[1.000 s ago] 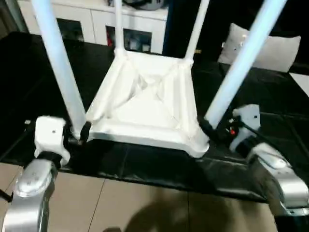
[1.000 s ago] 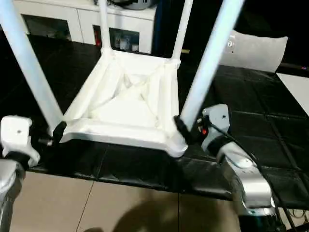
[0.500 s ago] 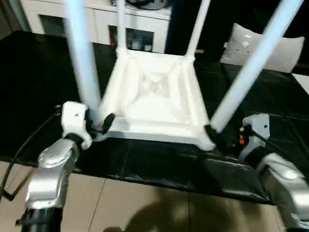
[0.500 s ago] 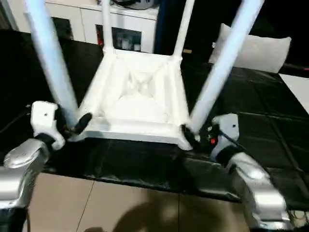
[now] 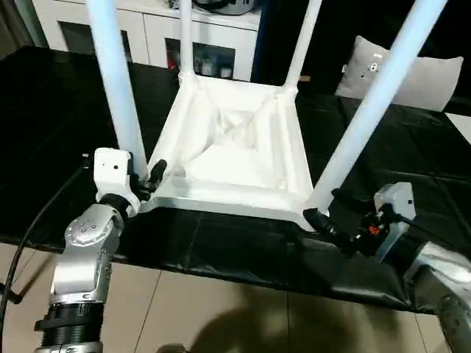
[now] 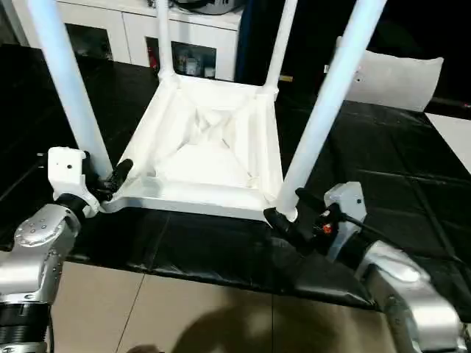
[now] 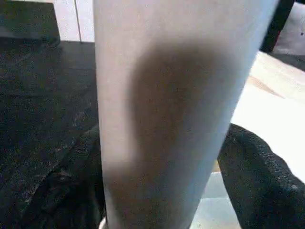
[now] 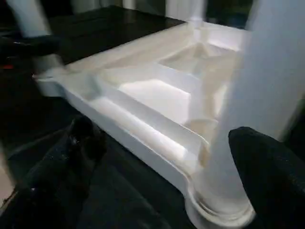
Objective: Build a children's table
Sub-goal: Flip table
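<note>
The children's table lies upside down on a black mat, its white ribbed tabletop (image 5: pixel 235 158) facing up. Its legs stand upright in the corner sockets: near-left leg (image 5: pixel 118 81), near-right leg (image 5: pixel 375 95), two far legs (image 5: pixel 184 37). My left gripper (image 5: pixel 146 180) is shut on the near-left leg (image 7: pixel 162 119) just above its socket, a black finger (image 7: pixel 257 181) pressed on each side. My right gripper (image 6: pixel 291 211) is open at the near-right corner. In the right wrist view the leg's base (image 8: pixel 224 191) stands between the spread fingers (image 8: pixel 71 157).
A white cabinet (image 5: pixel 147 29) with glass doors stands behind the table. A grey pillow (image 5: pixel 412 73) lies at the back right. The black mat (image 5: pixel 59 132) ends near me at beige floor tiles (image 5: pixel 221 309). A cable runs along my left arm.
My left gripper has come in around the near-left leg and narrowed onto it. My right gripper has drawn slightly back from the near-right leg. The camera has barely shifted.
</note>
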`<state>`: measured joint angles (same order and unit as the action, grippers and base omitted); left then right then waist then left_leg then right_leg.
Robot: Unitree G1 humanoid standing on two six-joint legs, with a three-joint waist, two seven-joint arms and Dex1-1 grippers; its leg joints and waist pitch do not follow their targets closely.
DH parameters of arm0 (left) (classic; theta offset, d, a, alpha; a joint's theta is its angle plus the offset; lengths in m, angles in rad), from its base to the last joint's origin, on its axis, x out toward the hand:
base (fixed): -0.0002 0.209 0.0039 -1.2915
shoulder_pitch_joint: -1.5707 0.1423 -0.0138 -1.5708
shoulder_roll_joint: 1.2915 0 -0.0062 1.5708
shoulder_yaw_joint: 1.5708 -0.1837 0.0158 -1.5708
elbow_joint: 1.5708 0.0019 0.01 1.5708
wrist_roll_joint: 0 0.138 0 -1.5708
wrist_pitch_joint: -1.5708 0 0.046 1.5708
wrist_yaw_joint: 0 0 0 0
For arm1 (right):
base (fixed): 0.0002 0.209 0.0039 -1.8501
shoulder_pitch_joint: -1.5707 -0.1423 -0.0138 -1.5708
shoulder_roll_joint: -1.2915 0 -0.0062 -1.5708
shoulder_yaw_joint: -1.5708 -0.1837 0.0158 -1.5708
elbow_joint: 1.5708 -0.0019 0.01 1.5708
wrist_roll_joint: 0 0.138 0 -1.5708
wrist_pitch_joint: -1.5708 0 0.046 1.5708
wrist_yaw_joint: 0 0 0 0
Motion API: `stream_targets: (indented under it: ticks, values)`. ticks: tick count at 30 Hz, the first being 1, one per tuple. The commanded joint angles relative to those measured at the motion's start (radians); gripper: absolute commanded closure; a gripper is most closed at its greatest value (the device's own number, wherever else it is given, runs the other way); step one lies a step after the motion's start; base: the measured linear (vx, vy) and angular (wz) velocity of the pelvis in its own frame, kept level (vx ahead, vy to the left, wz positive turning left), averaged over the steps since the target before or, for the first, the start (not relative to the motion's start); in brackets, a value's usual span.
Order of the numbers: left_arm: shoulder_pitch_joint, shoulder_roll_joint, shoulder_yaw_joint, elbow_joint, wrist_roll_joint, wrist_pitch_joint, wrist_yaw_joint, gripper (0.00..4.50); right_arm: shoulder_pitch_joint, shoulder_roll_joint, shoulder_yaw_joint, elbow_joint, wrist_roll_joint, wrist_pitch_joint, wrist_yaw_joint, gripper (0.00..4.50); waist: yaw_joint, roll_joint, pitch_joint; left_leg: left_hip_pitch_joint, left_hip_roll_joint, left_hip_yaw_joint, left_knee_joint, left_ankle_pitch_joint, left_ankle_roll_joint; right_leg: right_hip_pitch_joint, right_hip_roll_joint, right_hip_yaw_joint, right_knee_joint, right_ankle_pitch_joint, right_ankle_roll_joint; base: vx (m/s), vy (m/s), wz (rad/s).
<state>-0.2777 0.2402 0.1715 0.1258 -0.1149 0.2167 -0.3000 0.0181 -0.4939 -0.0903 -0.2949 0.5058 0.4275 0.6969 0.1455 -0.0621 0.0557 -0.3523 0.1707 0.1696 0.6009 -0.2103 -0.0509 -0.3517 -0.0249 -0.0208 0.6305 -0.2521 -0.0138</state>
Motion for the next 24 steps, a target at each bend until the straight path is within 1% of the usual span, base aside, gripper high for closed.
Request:
stream_targets:
  ticks: [1,2,3,5,6,7,8,9,10,11,13,15,17,18,20,21,23,24]
  values:
    - [0.006,-0.010,-0.020,0.010,-0.004,-0.005,-0.001,1.48,0.002,-0.001,-0.001,-0.027,0.010,0.013,0.006,0.00,0.002,0.003,-0.048,0.010,0.071,-0.033,-0.076,-0.099,0.038,0.022,-0.121,0.050,-0.074,0.000,-0.150,0.000,0.000,0.00]
    - [0.005,-0.010,-0.020,0.011,-0.004,-0.005,-0.001,1.54,-0.002,0.003,0.005,-0.025,0.006,0.013,0.001,0.00,0.002,0.003,-0.048,0.011,0.070,-0.032,-0.075,-0.096,0.038,0.020,-0.121,0.050,-0.075,0.003,-0.152,0.000,0.000,0.00]
    - [0.006,-0.009,-0.020,0.011,-0.002,0.000,0.002,1.54,0.003,-0.006,-0.004,-0.020,0.012,0.005,0.018,0.00,0.002,0.003,-0.048,0.011,0.070,-0.032,-0.075,-0.095,0.036,0.019,-0.121,0.049,-0.075,-0.001,-0.158,0.000,0.000,0.00]
    - [0.004,-0.009,-0.020,0.013,0.000,0.003,0.003,1.77,0.010,-0.025,-0.017,-0.012,0.020,0.001,0.039,0.00,0.005,0.002,-0.046,0.011,0.070,-0.032,-0.077,-0.112,0.032,0.020,-0.122,0.050,-0.078,-0.027,-0.159,0.000,0.000,0.00]
    - [0.005,-0.011,-0.019,0.011,-0.003,0.005,0.003,1.93,0.012,-0.040,-0.022,-0.007,0.023,0.001,0.053,0.00,0.008,-0.002,-0.044,0.011,0.070,-0.032,-0.077,-0.121,0.032,0.021,-0.123,0.050,-0.080,-0.047,-0.157,0.000,0.000,0.00]
    - [0.005,-0.011,-0.019,0.011,-0.003,0.005,0.003,1.95,0.012,-0.040,-0.022,-0.007,0.023,0.001,0.053,0.00,0.008,-0.001,-0.044,0.010,0.070,-0.032,-0.078,-0.122,0.030,0.021,-0.123,0.050,-0.080,-0.055,-0.155,0.000,0.000,0.00]
    - [0.006,-0.014,-0.016,0.005,-0.009,0.010,0.006,1.95,0.003,-0.052,-0.023,-0.001,0.028,0.014,0.060,0.00,0.008,-0.003,-0.044,0.011,0.070,-0.031,-0.077,-0.122,0.029,0.020,-0.123,0.051,-0.081,-0.059,-0.152,0.000,0.000,0.00]
    - [0.007,-0.014,-0.016,0.005,-0.009,0.011,0.006,2.09,0.002,-0.052,-0.023,-0.001,0.028,0.015,0.061,0.00,0.009,-0.002,-0.044,0.011,0.070,-0.032,-0.078,-0.119,0.029,0.020,-0.123,0.050,-0.081,-0.060,-0.152,0.000,0.000,0.00]
    - [0.007,-0.014,-0.016,0.004,-0.011,0.015,0.010,2.09,-0.003,-0.062,-0.024,0.000,0.027,0.024,0.069,0.00,0.009,-0.003,-0.044,0.011,0.071,-0.032,-0.077,-0.118,0.029,0.019,-0.123,0.050,-0.081,-0.058,-0.152,0.000,0.000,0.00]
    - [0.008,-0.015,-0.016,0.003,-0.012,0.017,0.011,2.31,-0.004,-0.068,-0.022,0.002,0.020,0.023,0.074,0.00,0.009,-0.003,-0.045,0.011,0.070,-0.033,-0.077,-0.112,0.032,0.020,-0.122,0.050,-0.080,-0.050,-0.153,0.000,0.000,0.00]
    - [0.010,-0.025,-0.012,-0.002,-0.020,0.038,0.021,2.35,-0.002,-0.076,-0.035,0.011,0.014,0.023,0.072,0.00,0.010,-0.003,-0.045,0.010,0.070,-0.033,-0.076,-0.105,0.033,0.021,-0.122,0.050,-0.079,-0.038,-0.153,0.000,0.000,0.00]
    - [0.013,-0.034,-0.004,-0.009,-0.034,0.053,0.025,2.42,0.007,-0.086,-0.044,0.009,0.015,0.017,0.076,0.00,0.011,-0.008,-0.045,0.009,0.069,-0.031,-0.074,-0.092,0.038,0.023,-0.123,0.050,-0.077,-0.025,-0.158,0.000,0.000,0.00]
    - [0.015,-0.036,-0.002,-0.017,-0.039,0.079,0.030,2.45,0.011,-0.092,-0.057,0.011,0.017,0.021,0.068,0.00,0.012,-0.007,-0.045,0.009,0.069,-0.031,-0.073,-0.086,0.041,0.021,-0.122,0.049,-0.077,-0.027,-0.157,0.000,0.000,0.00]
    - [0.014,-0.037,-0.002,-0.020,-0.040,0.091,0.031,2.45,0.011,-0.094,-0.062,0.012,0.018,0.023,0.065,0.00,0.012,-0.009,-0.044,0.010,0.069,-0.031,-0.074,-0.089,0.043,0.021,-0.123,0.049,-0.079,-0.037,-0.156,0.000,0.000,0.00]
    - [0.008,-0.048,0.011,-0.025,-0.058,0.139,0.050,2.46,0.012,-0.101,-0.065,0.007,0.011,0.016,0.067,0.00,0.012,-0.007,-0.044,0.010,0.069,-0.032,-0.074,-0.095,0.042,0.020,-0.123,0.049,-0.079,-0.050,-0.158,0.000,0.000,0.00]
    - [0.003,-0.055,0.020,-0.028,-0.070,0.158,0.059,2.46,0.019,-0.106,-0.070,-0.009,0.020,0.006,0.085,0.00,0.012,-0.007,-0.043,0.010,0.070,-0.031,-0.073,-0.101,0.040,0.020,-0.123,0.049,-0.081,-0.056,-0.160,0.000,0.000,0.00]
    - [-0.009,-0.077,0.037,-0.053,-0.106,0.205,0.075,2.46,0.038,-0.110,-0.102,-0.060,0.079,0.002,0.125,0.00,0.015,-0.008,-0.043,0.011,0.069,-0.030,-0.073,-0.114,0.042,0.022,-0.125,0.050,-0.082,-0.074,-0.161,0.000,0.000,0.00]
    - [-0.019,-0.094,0.050,-0.073,-0.136,0.243,0.082,2.46,0.047,-0.113,-0.130,-0.086,0.125,0.017,0.141,0.00,0.015,-0.010,-0.042,0.009,0.070,-0.031,-0.073,-0.111,0.049,0.023,-0.125,0.051,-0.083,-0.075,-0.158,0.000,0.000,0.00]
